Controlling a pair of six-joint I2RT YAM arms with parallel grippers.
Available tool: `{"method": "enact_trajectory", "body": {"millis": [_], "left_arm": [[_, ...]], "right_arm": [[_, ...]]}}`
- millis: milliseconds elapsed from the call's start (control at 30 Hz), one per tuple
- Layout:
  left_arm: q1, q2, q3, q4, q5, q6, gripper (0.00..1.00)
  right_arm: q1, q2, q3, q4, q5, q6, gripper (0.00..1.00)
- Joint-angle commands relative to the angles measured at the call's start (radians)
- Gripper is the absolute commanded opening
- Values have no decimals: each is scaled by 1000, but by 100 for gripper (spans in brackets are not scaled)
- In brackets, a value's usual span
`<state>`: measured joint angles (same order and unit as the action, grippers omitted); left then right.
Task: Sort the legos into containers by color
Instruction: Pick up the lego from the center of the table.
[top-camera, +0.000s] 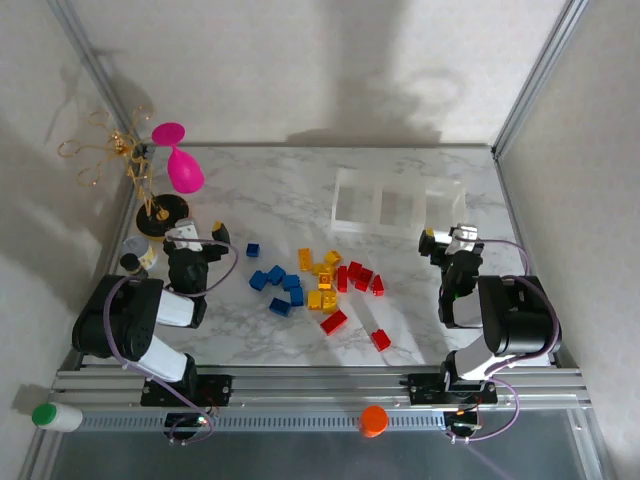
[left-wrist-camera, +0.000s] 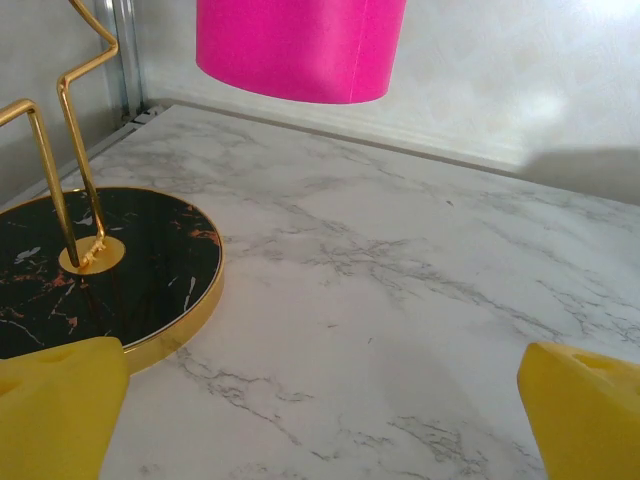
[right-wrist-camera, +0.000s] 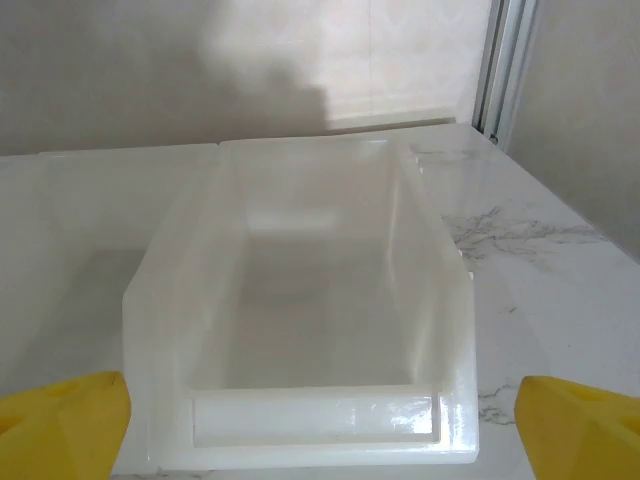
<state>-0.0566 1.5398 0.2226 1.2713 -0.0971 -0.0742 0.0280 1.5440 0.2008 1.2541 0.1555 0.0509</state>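
Shows right gripper (top-camera: 452, 240) spread wide before the containers' (right-wrist-camera: 320, 415) near rim, left gripper (top-camera: 195, 238) wide beside the black stand (left-wrist-camera: 150, 270), legos (top-camera: 320, 285) scattered between.

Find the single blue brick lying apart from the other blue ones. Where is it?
In the top view, the lone blue brick lies left of centre, just right of the left gripper and behind the blue cluster.

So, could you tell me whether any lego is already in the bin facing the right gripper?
No, the clear bin in front of the right gripper holds nothing, and the legos lie loose on the table.
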Motion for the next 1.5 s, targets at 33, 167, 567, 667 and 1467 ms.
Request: {"method": "enact_trajectory", "body": {"millis": [33, 167, 567, 667, 1467], "left_arm": [[8, -6, 15, -9, 26, 13, 99], [8, -6, 15, -9, 25, 13, 99], [8, -5, 15, -9, 25, 12, 99], [8, -6, 15, -9, 24, 13, 99], [-2, -30, 30, -52, 5, 18, 99]], "right_arm": [[2, 0, 13, 39, -1, -15, 99], [3, 1, 14, 39, 0, -15, 99], [2, 1, 14, 40, -2, -15, 99], [2, 0, 13, 39, -1, -14, 99], [4, -25, 11, 28, -2, -16, 99]]}}
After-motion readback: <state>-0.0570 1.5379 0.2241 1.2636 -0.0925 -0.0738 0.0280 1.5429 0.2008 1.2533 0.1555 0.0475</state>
